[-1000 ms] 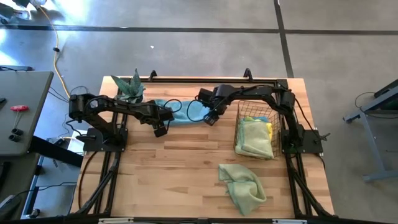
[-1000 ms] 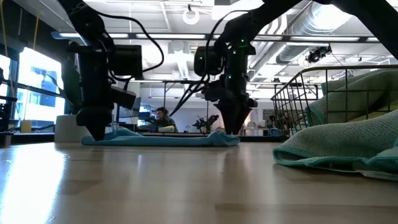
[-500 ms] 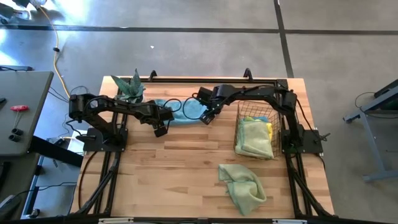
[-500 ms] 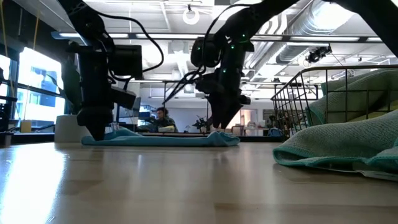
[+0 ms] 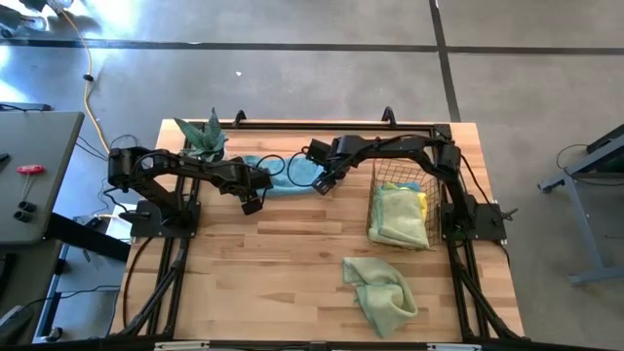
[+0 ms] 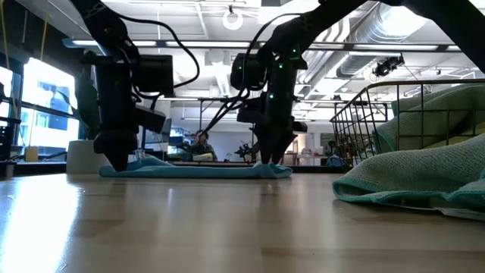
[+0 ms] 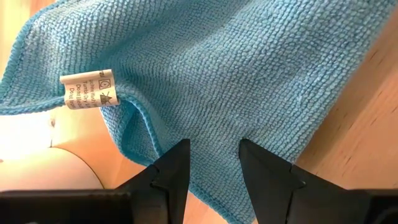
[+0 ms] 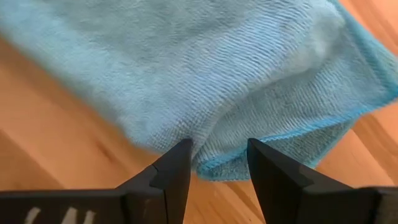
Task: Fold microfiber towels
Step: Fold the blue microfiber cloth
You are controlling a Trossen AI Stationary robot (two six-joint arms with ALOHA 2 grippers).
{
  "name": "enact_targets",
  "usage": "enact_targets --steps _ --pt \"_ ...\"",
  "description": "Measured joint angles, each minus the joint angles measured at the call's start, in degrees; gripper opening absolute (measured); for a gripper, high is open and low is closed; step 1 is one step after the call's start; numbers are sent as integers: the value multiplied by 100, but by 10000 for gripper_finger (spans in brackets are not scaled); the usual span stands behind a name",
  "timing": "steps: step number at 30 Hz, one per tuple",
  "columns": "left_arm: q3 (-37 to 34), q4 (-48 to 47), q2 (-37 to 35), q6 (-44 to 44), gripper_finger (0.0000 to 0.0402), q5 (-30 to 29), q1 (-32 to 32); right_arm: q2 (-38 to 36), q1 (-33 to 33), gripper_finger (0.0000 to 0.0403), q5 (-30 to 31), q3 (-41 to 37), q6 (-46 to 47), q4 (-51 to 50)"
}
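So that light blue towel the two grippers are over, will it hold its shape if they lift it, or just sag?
Probably sag. The light blue towel lies in soft folds with a curled edge, so it looks floppy. Its looped weave suggests the fingers would grip it rather than slip. It looks thin and likely light, so lifted only by the left gripper and right gripper, the middle would droop.

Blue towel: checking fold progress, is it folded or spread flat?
Folded, at least partly: the blue towel shows a doubled layer at its edge.

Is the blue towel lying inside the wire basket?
No. In the high view the blue towel lies on the table beside the plant, apart from the basket.
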Motion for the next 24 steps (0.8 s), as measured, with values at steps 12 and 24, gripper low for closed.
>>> enact_targets --steps 12,24 --pt "-2 2 0 2 133 -11 0 -106 148 149 147 -3 479 -212" --pt "-2 0 0 -152 133 -3 -15 -69 339 149 530 -7 610 -291"
